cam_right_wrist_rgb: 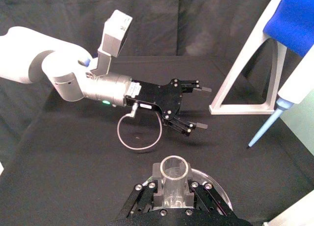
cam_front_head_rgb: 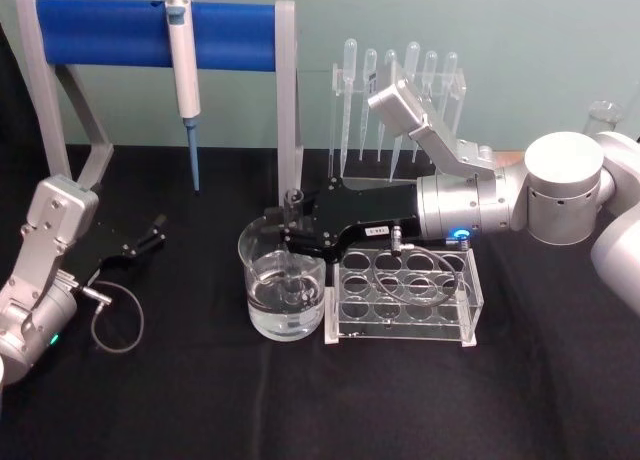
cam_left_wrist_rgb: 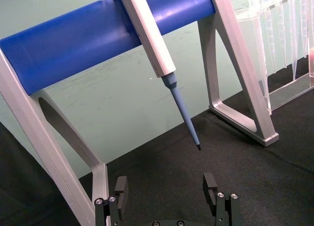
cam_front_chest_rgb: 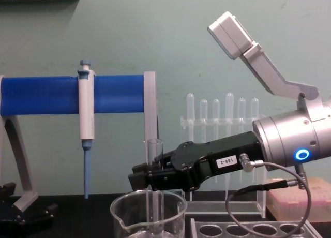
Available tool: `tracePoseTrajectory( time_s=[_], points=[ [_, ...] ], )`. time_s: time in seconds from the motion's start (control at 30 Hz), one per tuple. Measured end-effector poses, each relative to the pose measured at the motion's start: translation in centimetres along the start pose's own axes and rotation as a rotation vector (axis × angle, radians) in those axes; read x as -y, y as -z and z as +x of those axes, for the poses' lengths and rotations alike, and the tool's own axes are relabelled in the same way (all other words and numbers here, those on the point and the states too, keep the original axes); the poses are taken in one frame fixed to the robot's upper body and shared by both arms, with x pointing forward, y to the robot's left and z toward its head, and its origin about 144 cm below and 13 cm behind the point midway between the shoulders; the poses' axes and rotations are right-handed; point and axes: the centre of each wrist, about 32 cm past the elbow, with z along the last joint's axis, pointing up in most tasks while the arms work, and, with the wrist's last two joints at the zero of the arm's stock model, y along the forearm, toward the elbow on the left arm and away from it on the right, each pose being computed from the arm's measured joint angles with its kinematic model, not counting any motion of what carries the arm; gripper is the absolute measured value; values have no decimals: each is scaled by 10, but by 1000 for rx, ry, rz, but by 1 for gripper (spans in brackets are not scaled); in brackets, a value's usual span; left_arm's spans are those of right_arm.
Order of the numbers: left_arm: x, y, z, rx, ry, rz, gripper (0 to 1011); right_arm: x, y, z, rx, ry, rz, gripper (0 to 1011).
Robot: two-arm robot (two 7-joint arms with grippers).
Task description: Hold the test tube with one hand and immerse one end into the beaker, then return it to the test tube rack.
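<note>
Right gripper (cam_front_chest_rgb: 147,177) pinches the slick, brittle test tube (cam_front_chest_rgb: 154,149) (near its rim) inside the beaker (cam_front_head_rgb: 258,310); left gripper (cam_right_wrist_rgb: 203,107) gapes by the tabletop's left edge.

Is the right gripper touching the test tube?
Touching. The chest view shows the right gripper closed on the test tube, held upright in the beaker.

The right arm reaches in from 3 o'clock with its wrist level, its end effector (cam_front_head_rgb: 292,236) clamped on the upright test tube (cam_front_head_rgb: 294,200). The left arm rests at 8 o'clock, its end effector (cam_front_head_rgb: 150,232) low with jaws spread, pointing toward 2 o'clock.
</note>
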Motion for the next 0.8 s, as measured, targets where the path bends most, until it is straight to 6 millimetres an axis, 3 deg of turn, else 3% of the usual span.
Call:
tracePoseTrajectory(
  time_s=[0.8],
  points=[
    [0, 0, 0, 0, 0, 0, 1000, 0, 0, 0, 0, 0, 0, 226]
  ],
)
